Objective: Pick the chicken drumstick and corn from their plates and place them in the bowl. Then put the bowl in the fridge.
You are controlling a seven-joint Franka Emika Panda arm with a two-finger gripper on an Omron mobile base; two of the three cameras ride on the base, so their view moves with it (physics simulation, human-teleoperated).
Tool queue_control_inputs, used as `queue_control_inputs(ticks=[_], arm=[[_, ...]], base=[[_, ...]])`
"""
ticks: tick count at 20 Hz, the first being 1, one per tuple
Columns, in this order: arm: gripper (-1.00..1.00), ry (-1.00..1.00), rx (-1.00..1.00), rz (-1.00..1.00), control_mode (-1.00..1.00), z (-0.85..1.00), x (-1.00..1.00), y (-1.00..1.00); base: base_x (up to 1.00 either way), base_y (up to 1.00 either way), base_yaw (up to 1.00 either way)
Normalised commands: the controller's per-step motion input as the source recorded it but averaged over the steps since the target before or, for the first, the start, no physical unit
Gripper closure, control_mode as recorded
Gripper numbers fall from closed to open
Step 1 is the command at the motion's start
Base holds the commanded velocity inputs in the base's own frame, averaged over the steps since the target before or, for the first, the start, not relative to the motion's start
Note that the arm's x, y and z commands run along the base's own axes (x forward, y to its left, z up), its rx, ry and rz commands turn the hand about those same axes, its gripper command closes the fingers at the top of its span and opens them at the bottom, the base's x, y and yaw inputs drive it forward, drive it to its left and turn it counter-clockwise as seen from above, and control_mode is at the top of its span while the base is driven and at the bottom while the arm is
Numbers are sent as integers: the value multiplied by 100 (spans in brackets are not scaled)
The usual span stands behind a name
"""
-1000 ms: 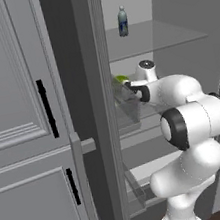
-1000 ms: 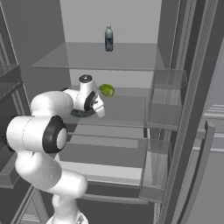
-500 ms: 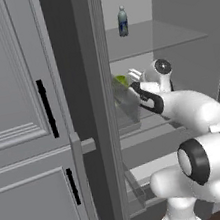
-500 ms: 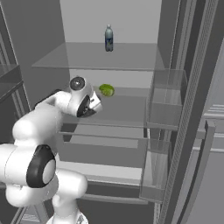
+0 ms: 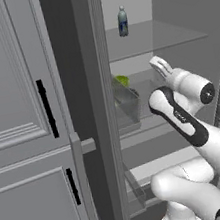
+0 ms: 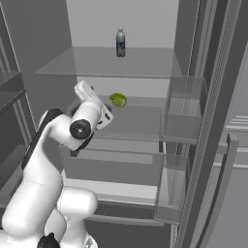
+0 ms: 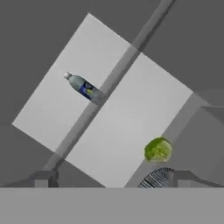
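Observation:
The fridge (image 6: 121,63) stands open in front of me, its clear shelves in plain sight. My gripper (image 7: 113,178) is open, fingertips (image 7: 43,178) spread wide with nothing between them. It hovers just above the middle shelf, tilted toward the fridge's back wall, and appears as a white hand (image 6: 83,91) in the right base view. Between the fingertips, at the bottom of the hand view, peeks the speckled rim of the bowl (image 7: 155,178); my arm hides part of the bowl in the right base view. The chicken drumstick, the corn and the plates are out of view.
A round green vegetable (image 6: 117,100) lies on the middle shelf just beyond the bowl. A water bottle (image 6: 120,42) stands on the top shelf. Clear door bins (image 6: 181,121) hang at the right, and a closed door with black handles (image 5: 46,108) is at the left.
The gripper has opened wide and lifted up and back from the bowl on the middle shelf. The arm has drawn away from the shelf.

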Motion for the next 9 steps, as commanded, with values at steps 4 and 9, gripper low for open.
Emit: queue_control_inputs(ticks=[4,9], arm=[[-100,-34,16,5,-100,100,-100,-26],[-100,-8,2,9,-100,45,-52,-1]], base=[[0,0,0],[0,0,0]])
